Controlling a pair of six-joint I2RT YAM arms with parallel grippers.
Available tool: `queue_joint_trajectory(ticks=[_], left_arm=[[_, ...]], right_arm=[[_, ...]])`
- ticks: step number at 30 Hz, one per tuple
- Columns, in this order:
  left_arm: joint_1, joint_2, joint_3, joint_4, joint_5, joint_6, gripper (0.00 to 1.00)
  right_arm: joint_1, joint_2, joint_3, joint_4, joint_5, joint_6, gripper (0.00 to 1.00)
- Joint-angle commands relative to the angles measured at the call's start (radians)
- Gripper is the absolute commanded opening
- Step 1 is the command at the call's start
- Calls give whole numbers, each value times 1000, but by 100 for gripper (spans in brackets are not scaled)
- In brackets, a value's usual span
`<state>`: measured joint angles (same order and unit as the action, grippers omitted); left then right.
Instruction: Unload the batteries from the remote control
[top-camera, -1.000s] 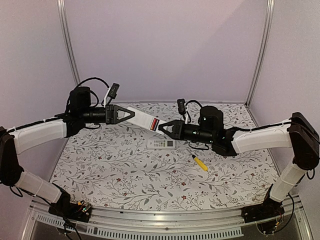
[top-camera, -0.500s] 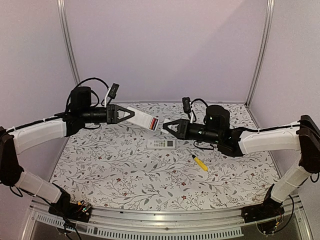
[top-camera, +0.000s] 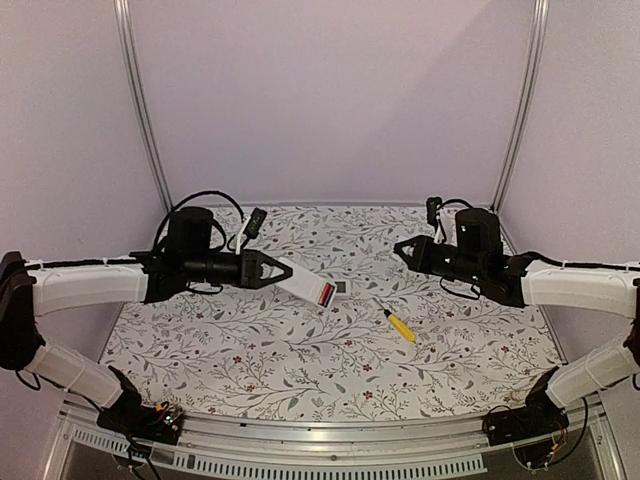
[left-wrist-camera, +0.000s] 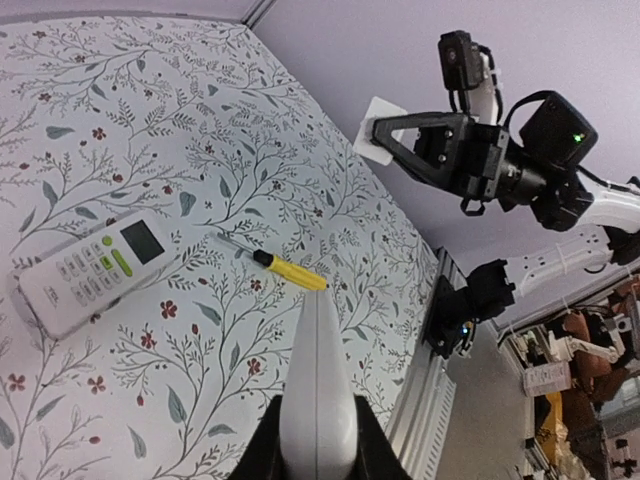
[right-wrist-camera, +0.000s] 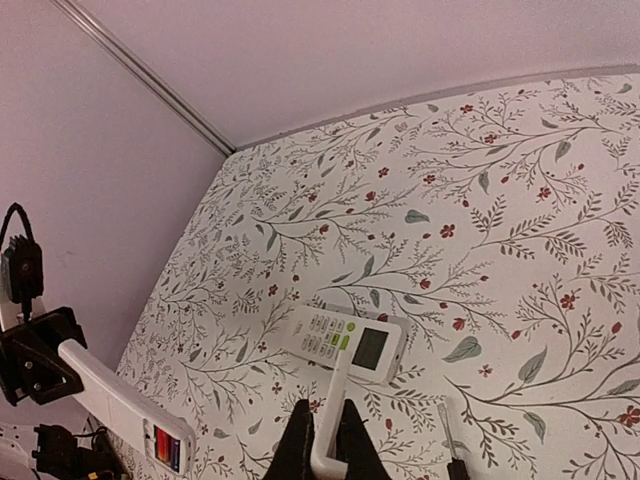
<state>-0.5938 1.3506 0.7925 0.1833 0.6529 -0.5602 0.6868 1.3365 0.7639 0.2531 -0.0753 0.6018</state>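
Top external view: left jaws grip the remote (top-camera: 303, 282) over the desk (top-camera: 250, 350) middle, batteries (top-camera: 326, 294) exposed; right jaws, well apart toward the right edge, pinch a white cover (right-wrist-camera: 333, 420).

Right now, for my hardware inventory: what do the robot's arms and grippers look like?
The left arm and right arm have white links, black joints. The left gripper and right gripper are black triangular frames; black cables loop at the wrists.
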Motion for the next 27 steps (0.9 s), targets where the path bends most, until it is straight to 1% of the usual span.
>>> queue_joint_trajectory(ticks=[1,4,6,12,17,19,22,23,27], left_arm=[[-101,32,-116,118,-161,-113,0],[-141,73,-188,267,-168,-212,0],[-159,112,-199,321,-170,-244,0],[-173,225,-163,289,-162,-244,0],[-176,262,-138,245,-162,-219,0],[-177,269,-138,230,-170,-215,3],[-176,282,-144,223,-175,-214,14],[-176,285,-146,222,-177,-216,16],[-176,299,-144,213,-184,-219,20]], right_arm=[[-67,9,-39,-95,41,-31,0],[-82,35,-58,-91,69,-33,0],[-86,62,-55,-91,102,-40,0],[-90,168,-48,-83,106,-41,0],[-95,210,-70,-60,130,-17,1],[-97,227,-71,-60,126,-14,3],[-99,251,-69,-61,122,-10,5],[-98,260,-68,-61,120,-9,6],[-104,289,-59,-60,104,-4,11]])
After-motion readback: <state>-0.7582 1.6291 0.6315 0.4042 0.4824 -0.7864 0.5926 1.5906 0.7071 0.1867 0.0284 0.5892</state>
